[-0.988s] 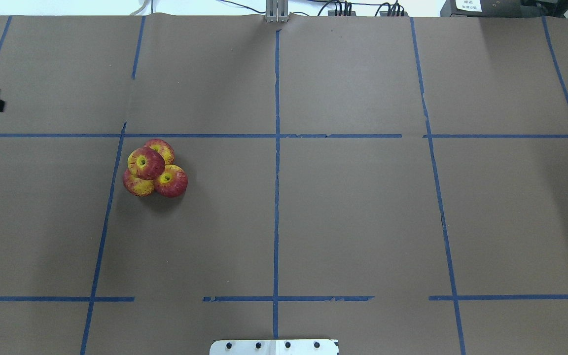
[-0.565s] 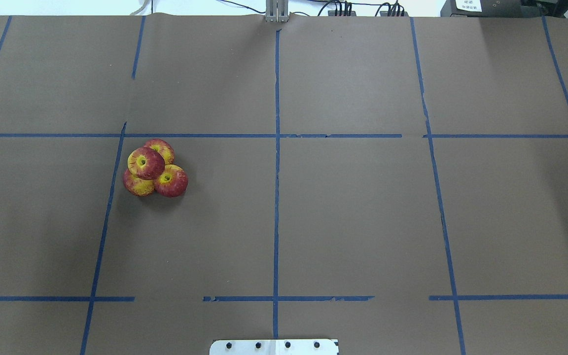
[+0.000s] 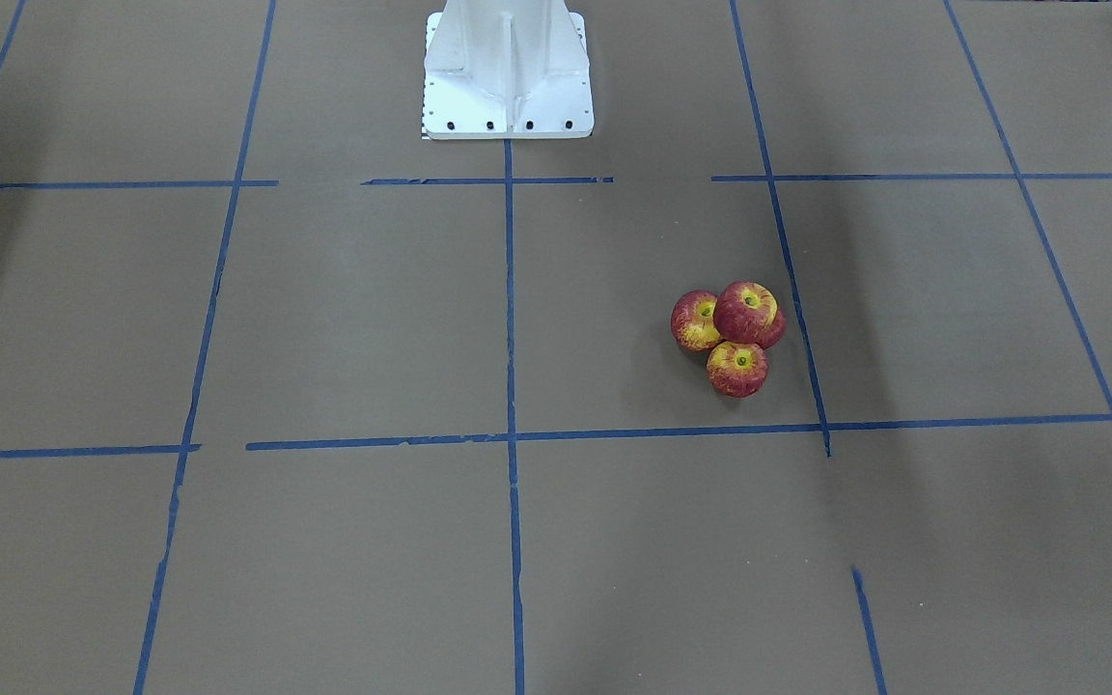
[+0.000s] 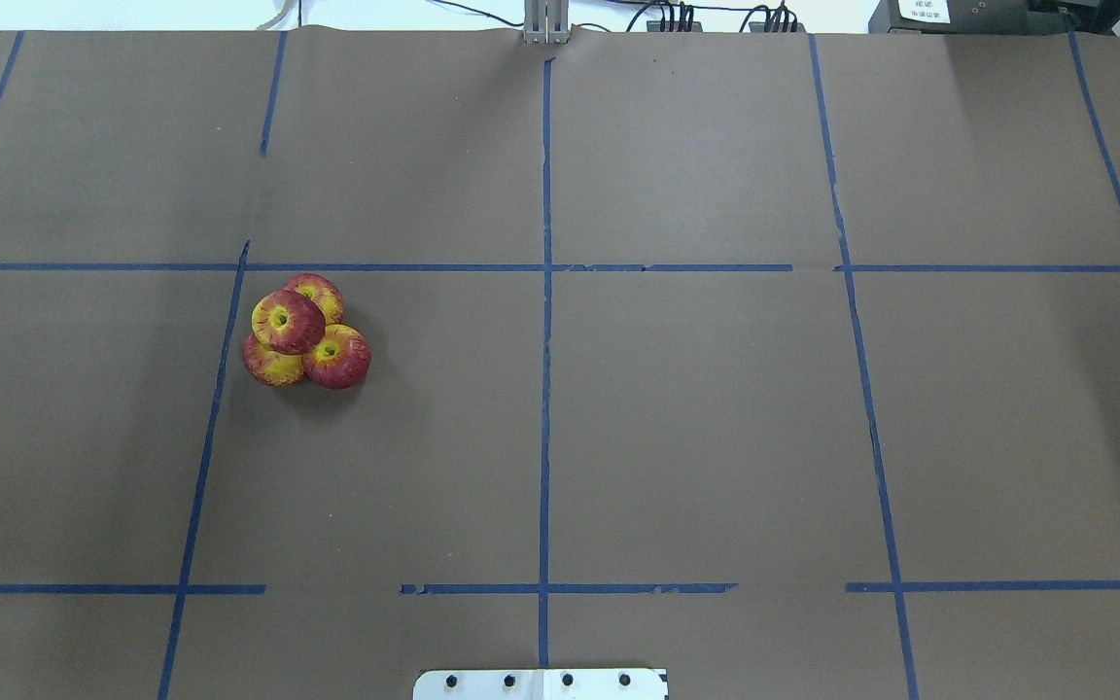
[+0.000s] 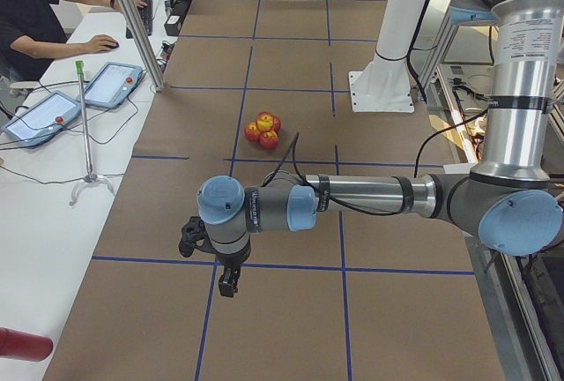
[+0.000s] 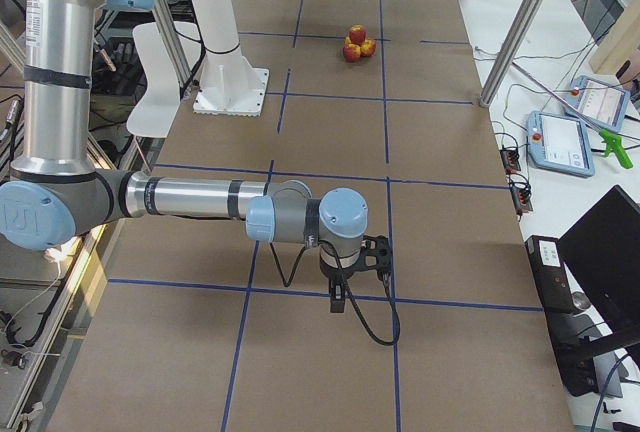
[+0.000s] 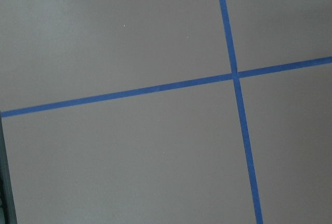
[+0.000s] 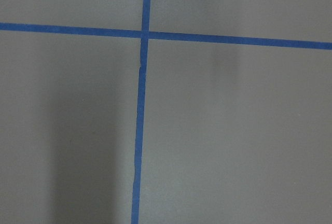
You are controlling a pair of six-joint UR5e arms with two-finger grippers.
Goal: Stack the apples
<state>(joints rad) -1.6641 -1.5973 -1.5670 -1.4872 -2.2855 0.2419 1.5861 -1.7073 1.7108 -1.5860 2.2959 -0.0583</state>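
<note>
Four red-and-yellow apples sit in a pile left of the table's middle in the overhead view. One apple (image 4: pixel 288 322) rests on top of three others (image 4: pixel 337 357), (image 4: pixel 271 365), (image 4: pixel 315 292). The pile also shows in the front-facing view (image 3: pixel 747 312), the exterior left view (image 5: pixel 264 128) and the exterior right view (image 6: pixel 357 43). My left gripper (image 5: pixel 227 284) hangs over bare table far from the apples, seen only from the side. My right gripper (image 6: pixel 338 300) hangs likewise at the other end. I cannot tell whether either is open. Both wrist views show only brown paper and blue tape.
The white robot base (image 3: pixel 508 68) stands at the table's middle edge. Blue tape lines (image 4: pixel 545 292) grid the brown table. A side bench with tablets (image 5: pixel 110 81), a metal post (image 5: pixel 132 19) and a seated operator (image 5: pixel 35 11) lies past the table's far edge.
The left gripper, at the overhead view's left edge a second ago, has left that view. The apple pile has not moved.
</note>
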